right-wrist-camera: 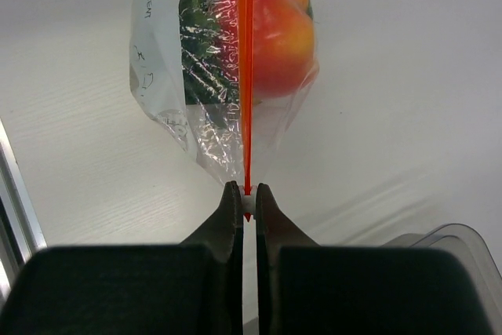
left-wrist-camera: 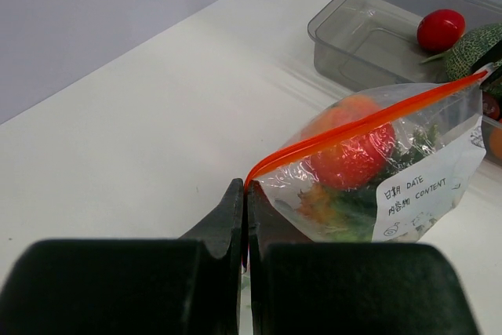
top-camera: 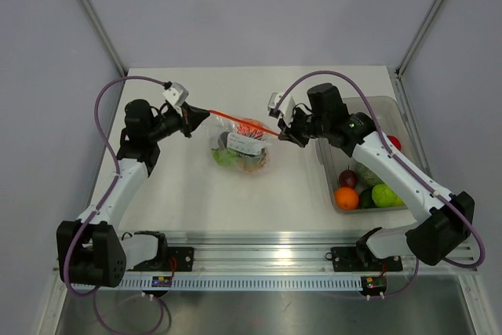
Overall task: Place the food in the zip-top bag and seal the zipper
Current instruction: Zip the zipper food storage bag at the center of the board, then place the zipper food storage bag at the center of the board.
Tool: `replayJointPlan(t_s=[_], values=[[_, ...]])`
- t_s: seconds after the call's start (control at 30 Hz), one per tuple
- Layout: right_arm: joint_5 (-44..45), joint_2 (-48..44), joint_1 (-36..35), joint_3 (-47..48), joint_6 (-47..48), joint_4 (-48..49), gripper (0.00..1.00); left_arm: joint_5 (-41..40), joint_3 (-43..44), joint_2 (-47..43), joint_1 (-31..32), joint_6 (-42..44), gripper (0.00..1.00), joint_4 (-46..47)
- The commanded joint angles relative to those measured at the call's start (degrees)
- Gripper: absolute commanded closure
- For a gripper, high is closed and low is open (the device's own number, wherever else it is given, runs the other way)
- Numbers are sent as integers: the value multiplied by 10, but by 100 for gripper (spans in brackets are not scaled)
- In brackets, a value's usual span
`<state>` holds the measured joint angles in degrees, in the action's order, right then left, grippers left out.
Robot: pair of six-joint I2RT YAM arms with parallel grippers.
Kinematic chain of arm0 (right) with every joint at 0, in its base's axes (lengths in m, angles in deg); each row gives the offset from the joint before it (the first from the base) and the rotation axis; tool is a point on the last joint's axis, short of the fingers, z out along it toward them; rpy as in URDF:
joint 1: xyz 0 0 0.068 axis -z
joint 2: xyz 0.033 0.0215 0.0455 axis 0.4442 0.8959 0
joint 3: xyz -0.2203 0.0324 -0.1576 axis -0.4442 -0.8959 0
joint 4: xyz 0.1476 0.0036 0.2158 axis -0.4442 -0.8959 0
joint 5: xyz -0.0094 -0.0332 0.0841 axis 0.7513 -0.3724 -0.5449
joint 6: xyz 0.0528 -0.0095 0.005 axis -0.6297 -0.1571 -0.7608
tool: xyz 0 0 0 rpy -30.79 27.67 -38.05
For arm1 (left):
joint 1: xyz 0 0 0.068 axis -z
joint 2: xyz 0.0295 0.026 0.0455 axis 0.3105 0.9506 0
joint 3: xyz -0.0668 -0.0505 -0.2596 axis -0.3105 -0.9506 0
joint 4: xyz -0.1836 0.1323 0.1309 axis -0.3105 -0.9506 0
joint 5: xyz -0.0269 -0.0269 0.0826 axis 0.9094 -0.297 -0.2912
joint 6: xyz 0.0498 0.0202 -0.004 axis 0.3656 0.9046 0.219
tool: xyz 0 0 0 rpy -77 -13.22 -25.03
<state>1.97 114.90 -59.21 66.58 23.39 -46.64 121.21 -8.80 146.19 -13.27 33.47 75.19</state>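
The clear zip-top bag (top-camera: 243,147) hangs stretched between my two grippers above the table. It holds red, orange and green toy food (left-wrist-camera: 353,154) and has a white label. Its red-orange zipper (top-camera: 243,123) runs taut from my left gripper (top-camera: 205,113) to my right gripper (top-camera: 281,132). My left gripper (left-wrist-camera: 246,187) is shut on the zipper's left end (left-wrist-camera: 259,169). My right gripper (right-wrist-camera: 246,194) is shut on the small white slider (right-wrist-camera: 247,205) at the zipper's right end; the zipper (right-wrist-camera: 246,76) runs straight away from it.
A rigid clear bin (top-camera: 369,154) stands at the right with more toy food: an orange (top-camera: 346,198), green pieces (top-camera: 383,194), a dark purple piece (top-camera: 347,177) and a red one (top-camera: 393,142). In the left wrist view the bin (left-wrist-camera: 369,29) lies behind the bag.
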Motion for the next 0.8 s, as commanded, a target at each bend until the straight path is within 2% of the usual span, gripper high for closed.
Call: replayJointPlan(t_s=[0.0,0.2,0.33,0.47,0.67,0.7,0.73,0.77], values=[[28,-27,8,-6,-11,2,100,-18,27,3,-15,7,100,40],[32,-25,9,-5,-16,11,100,-16,27,4,-16,-11,100,49],[85,-4,10,15,-41,60,100,0,47,27,-15,-40,100,68],[128,50,15,70,-35,89,100,9,95,73,-14,-55,100,83],[187,92,23,132,-18,188,97,-5,183,141,-15,-101,100,144],[171,90,22,135,-18,190,94,-9,189,141,-15,-104,96,152],[157,89,22,131,-23,188,88,-9,195,141,-15,-104,81,152],[116,80,21,125,-24,186,69,-14,196,134,-15,-102,52,149]])
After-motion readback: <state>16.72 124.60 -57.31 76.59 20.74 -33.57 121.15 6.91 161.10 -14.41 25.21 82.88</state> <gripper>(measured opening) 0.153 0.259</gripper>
